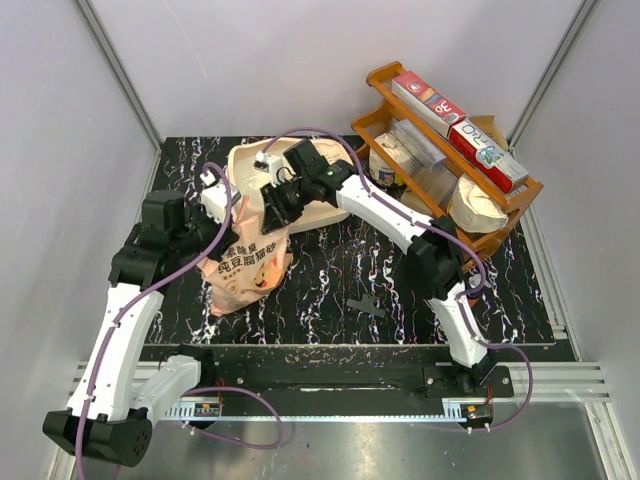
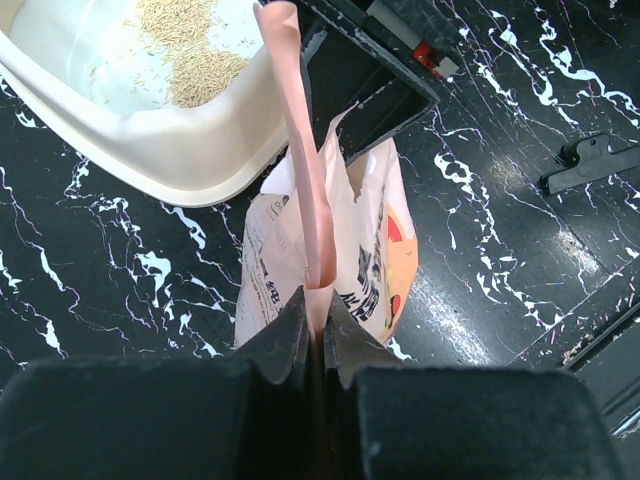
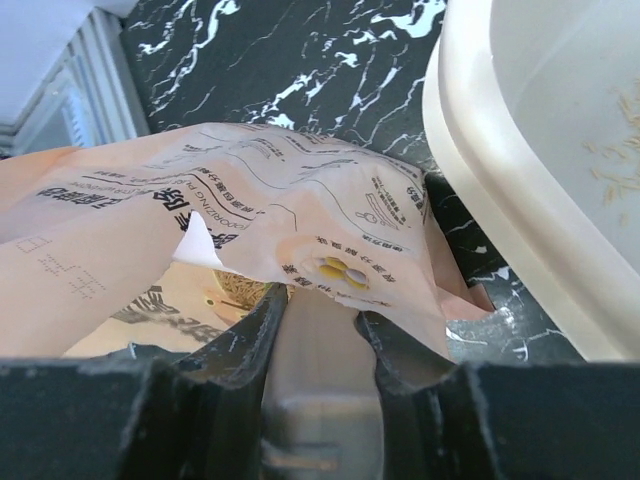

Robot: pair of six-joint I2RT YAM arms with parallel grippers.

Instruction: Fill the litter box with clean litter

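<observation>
The cream litter box sits at the back middle of the table, partly behind my arms. In the left wrist view the litter box holds a thin patch of tan litter. The pink-orange bag rests just in front of it. My left gripper is shut on the bag's pink top edge. My right gripper is shut on the bag, its fingertips at the bag's torn mouth; some litter shows inside. The box wall is to its right.
A brown wooden rack with boxes and bags stands at the back right. A small black clip lies on the black marbled table right of the bag; it also shows in the left wrist view. Grey walls close in on three sides.
</observation>
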